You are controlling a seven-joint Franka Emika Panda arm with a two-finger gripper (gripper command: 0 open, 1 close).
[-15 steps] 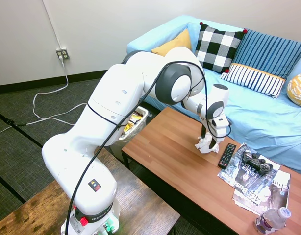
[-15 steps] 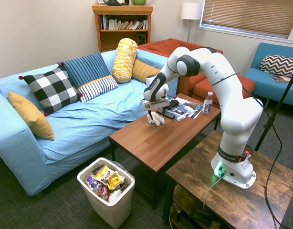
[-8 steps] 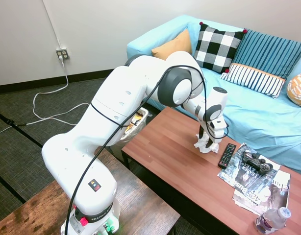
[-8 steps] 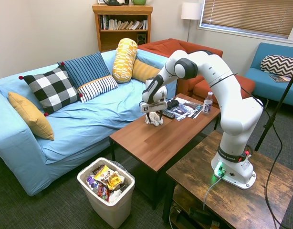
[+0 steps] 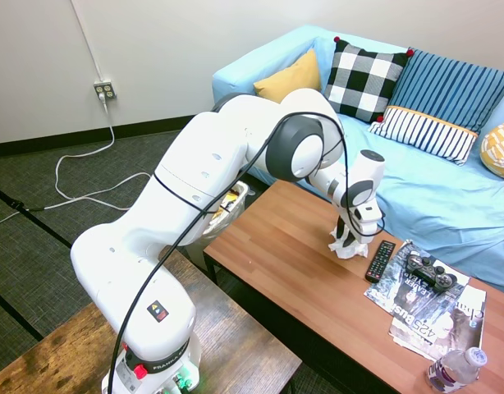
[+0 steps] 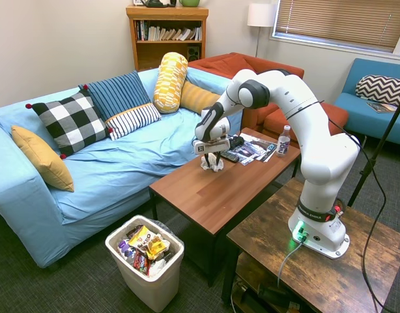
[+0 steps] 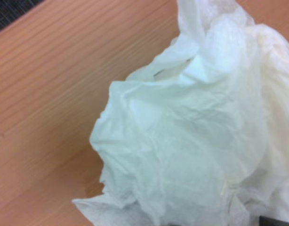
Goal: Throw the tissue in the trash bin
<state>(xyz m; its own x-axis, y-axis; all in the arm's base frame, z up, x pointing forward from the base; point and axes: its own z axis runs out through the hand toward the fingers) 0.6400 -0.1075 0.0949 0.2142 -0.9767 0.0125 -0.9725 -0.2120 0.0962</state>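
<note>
Gripper [image 5: 350,239] positioned directly over the tissue [image 5: 347,244] on the wooden worktop [image 5: 285,246], pointing downward, fingers down into the top of the wad. Finger spacing not resolvable in either exterior view — cannot tell whether closed on the paper or merely around it. Tissue seen in the second exterior view [image 6: 213,163] as a crumpled white wad just below the gripper [image 6: 212,156], near the sofa-side edge of the worktop [image 6: 219,189]; whether resting on the surface or lifted clear not determinable. Wrist view filled largely by the tissue [image 7: 201,136], creased and irregular, with wood grain of the worktop [image 7: 45,94] beside it. Black remote [image 5: 379,261] lying just beside the tissue, apart from it. Game controller [image 5: 429,272] resting on magazines [image 5: 432,312] further along the worktop; water bottle [image 5: 455,369] near the far corner. Trash bin [image 6: 146,261] standing on the floor off the worktop's end, well apart from the tissue — white liner, colourful wrappers inside; only partly visible behind the arm in the first exterior view [image 5: 227,205]. Blue sofa [image 6: 89,169] with cushions alongside the worktop.
</note>
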